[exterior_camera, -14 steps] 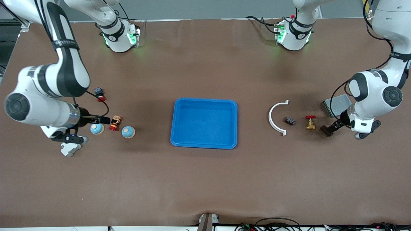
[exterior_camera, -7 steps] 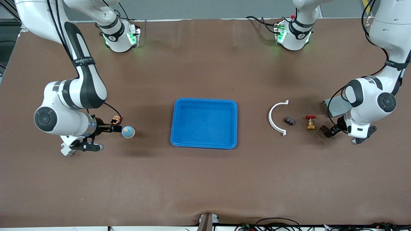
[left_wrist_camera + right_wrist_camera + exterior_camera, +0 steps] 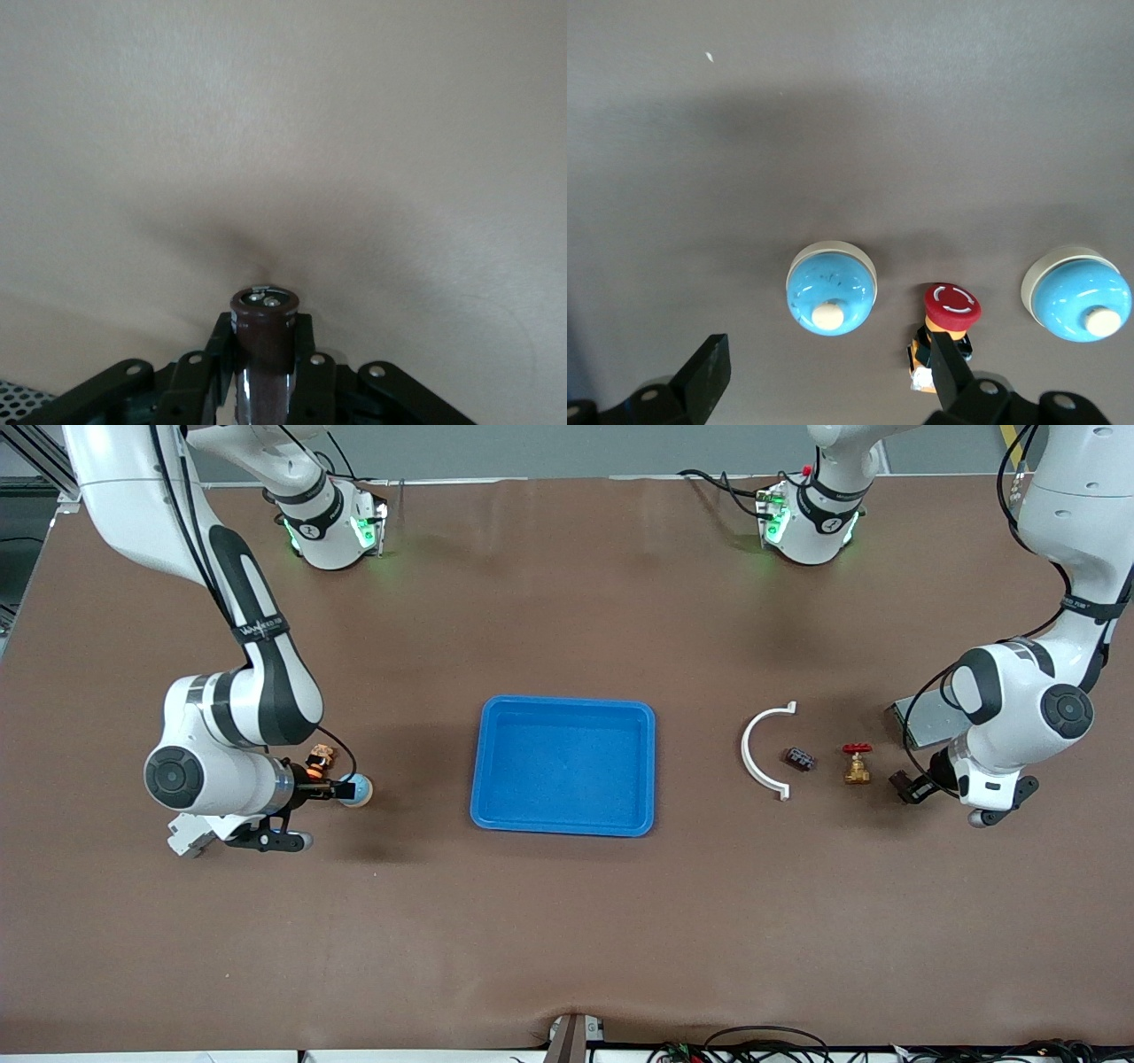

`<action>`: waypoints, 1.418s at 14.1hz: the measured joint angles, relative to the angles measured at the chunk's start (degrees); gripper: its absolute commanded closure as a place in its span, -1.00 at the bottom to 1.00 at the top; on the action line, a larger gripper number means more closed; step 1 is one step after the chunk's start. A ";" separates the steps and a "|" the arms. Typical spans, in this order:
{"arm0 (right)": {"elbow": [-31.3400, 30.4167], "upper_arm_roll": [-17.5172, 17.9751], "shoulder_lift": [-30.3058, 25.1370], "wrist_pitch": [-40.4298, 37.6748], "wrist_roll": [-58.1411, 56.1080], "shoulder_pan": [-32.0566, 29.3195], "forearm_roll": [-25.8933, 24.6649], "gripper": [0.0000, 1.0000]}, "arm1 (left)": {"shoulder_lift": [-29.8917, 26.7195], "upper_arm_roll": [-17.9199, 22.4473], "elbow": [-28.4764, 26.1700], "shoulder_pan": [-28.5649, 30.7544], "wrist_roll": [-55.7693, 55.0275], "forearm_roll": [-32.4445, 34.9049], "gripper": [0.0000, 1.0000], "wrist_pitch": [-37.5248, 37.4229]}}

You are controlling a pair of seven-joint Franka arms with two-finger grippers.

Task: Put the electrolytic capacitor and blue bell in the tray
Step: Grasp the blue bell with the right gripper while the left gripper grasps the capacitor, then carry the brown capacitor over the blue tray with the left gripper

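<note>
My left gripper (image 3: 904,786) sits low at the left arm's end of the table, beside the brass valve. It is shut on the dark brown electrolytic capacitor (image 3: 264,310), whose silver-tipped end sticks out past the fingers (image 3: 306,341). My right gripper (image 3: 330,788) is open over a blue bell (image 3: 356,790) at the right arm's end. In the right wrist view that blue bell (image 3: 831,288) lies just ahead of the gap between the fingertips (image 3: 704,376). A second blue bell (image 3: 1078,293) lies beside it, hidden under the arm in the front view. The empty blue tray (image 3: 567,702) is mid-table.
A red-capped push button (image 3: 951,305) stands between the two bells, close to one right finger. A white block (image 3: 186,835) lies under the right arm. A white curved piece (image 3: 760,751), a small dark component (image 3: 800,758), a brass valve (image 3: 856,765) and a grey metal box (image 3: 926,717) lie near the left gripper.
The left gripper has closed on the capacitor. The right arm has shifted from the bell farther from the tray to the bell nearer the tray, fingers still open.
</note>
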 measured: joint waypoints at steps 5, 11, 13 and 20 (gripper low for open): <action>-0.49 -0.03 1.71 0.59 0.00 0.00 1.87 -1.00 | -4.79 -2.52 0.41 -0.04 0.00 0.00 1.00 -4.44; -3.72 0.05 2.24 5.65 0.00 0.24 2.26 -1.00 | -7.65 -10.63 6.56 -0.55 -11.35 -0.07 1.00 -15.65; -4.49 0.06 2.25 6.60 0.00 0.46 2.28 -1.00 | -7.65 -13.19 9.91 -0.57 -15.16 -0.08 1.00 -20.65; -5.06 0.08 2.49 6.77 0.00 0.78 2.31 -1.00 | -7.53 -17.63 15.22 -7.99 -33.68 -0.08 1.00 -23.62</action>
